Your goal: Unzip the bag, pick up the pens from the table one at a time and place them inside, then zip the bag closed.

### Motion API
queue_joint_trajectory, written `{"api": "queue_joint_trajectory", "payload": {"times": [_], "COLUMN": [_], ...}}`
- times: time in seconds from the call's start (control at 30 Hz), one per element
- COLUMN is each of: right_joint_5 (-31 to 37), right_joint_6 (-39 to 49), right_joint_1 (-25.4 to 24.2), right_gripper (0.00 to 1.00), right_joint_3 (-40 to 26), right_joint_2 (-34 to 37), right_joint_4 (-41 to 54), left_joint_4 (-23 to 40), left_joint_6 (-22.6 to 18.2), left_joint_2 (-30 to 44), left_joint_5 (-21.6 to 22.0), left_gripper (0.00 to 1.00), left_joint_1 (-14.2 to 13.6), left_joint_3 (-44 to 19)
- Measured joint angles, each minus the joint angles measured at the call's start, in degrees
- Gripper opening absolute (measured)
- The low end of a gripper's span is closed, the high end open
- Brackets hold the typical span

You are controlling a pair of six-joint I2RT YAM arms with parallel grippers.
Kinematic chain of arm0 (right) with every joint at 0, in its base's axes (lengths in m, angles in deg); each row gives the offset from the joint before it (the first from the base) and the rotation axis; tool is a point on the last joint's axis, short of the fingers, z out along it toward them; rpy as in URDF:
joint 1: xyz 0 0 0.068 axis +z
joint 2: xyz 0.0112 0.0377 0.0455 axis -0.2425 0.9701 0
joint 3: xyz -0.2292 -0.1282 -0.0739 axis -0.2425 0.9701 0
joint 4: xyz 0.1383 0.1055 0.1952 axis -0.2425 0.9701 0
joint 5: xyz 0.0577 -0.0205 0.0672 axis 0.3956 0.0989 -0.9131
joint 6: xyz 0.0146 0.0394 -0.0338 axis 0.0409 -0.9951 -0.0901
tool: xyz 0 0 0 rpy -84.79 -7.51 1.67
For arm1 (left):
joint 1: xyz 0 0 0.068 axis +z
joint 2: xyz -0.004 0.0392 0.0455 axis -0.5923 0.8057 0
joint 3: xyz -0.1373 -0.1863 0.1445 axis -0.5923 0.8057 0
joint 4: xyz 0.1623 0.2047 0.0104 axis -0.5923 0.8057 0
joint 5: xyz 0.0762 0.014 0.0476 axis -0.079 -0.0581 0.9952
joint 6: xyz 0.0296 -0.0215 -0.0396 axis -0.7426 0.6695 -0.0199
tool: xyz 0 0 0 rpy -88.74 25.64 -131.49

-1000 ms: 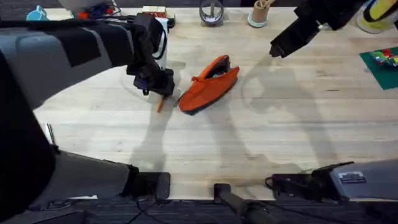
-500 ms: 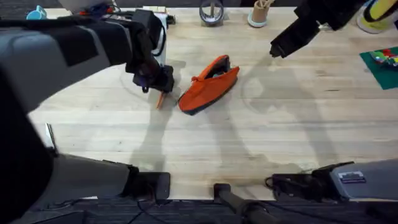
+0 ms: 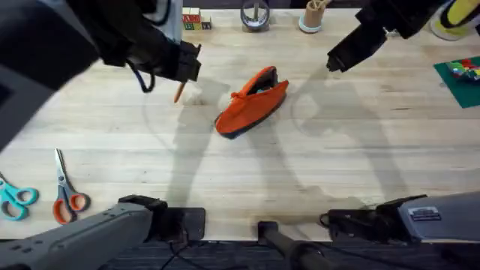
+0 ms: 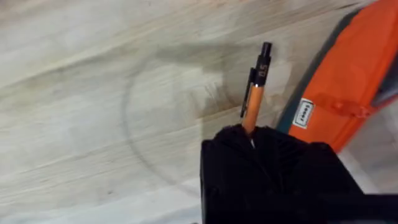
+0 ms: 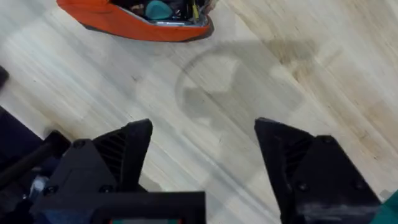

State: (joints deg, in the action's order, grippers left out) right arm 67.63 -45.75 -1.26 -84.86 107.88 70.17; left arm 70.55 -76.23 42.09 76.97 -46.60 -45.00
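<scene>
The orange bag [image 3: 253, 101] lies slantwise in the middle of the table [image 3: 300, 172], its zipper open and small items showing inside in the right wrist view, bag [image 5: 124, 22]. My left gripper [image 3: 182, 77] hangs above the table to the bag's left, shut on a thin orange pen [image 3: 179, 91] that is lifted clear of the wood. In the left wrist view the pen [image 4: 255, 90] sticks out past the black fingers [image 4: 273, 162], with the bag [image 4: 348, 81] beside it. My right gripper [image 3: 335, 61] hovers open behind and right of the bag, nothing between its fingers [image 5: 124, 149].
Orange-handled scissors [image 3: 67, 199] and teal scissors [image 3: 11, 199] lie at the near left. A green mat [image 3: 459, 75] sits at the right edge. A cup [image 3: 313, 16], a round holder [image 3: 255, 15] and small blocks [image 3: 191, 15] line the far edge.
My left gripper has risen and moved back and to the left, lifting the pen off the table beside the bag. The right arm has stayed put.
</scene>
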Motion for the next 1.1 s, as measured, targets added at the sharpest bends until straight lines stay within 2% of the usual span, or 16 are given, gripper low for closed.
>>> {"api": "queue_joint_trajectory", "payload": {"times": [0.2,0.4,0.6,0.73,1.1], "right_joint_5": [0.0,0.0,0.0,0.0,0.0], "right_joint_6": [0.0,0.0,0.0,0.0,0.0], "right_joint_1": [0.0,0.0,0.0,0.0,0.0], "right_gripper": [0.998,0.997,0.998,0.998,0.998], "right_joint_3": [0.0,0.0,0.0,0.0,0.0], "right_joint_2": [0.0,0.0,0.0,0.0,0.0], "right_joint_4": [0.0,0.0,0.0,0.1,0.1], "left_joint_4": [7.0,7.6,6.1,3.7,-1.8], "left_joint_6": [-3.3,-4.9,-5.5,-5.7,-5.7], "left_joint_2": [-0.8,-0.8,-0.8,-0.8,-0.6], "left_joint_5": [-2.4,-5.2,-6.3,-6.6,-6.8], "left_gripper": [0.041,0.041,0.041,0.041,0.041], "left_joint_1": [-0.6,-4.8,-11.0,-14.0,-17.2], "left_joint_3": [-7.8,-12.9,-14.5,-14.6,-14.6]}}
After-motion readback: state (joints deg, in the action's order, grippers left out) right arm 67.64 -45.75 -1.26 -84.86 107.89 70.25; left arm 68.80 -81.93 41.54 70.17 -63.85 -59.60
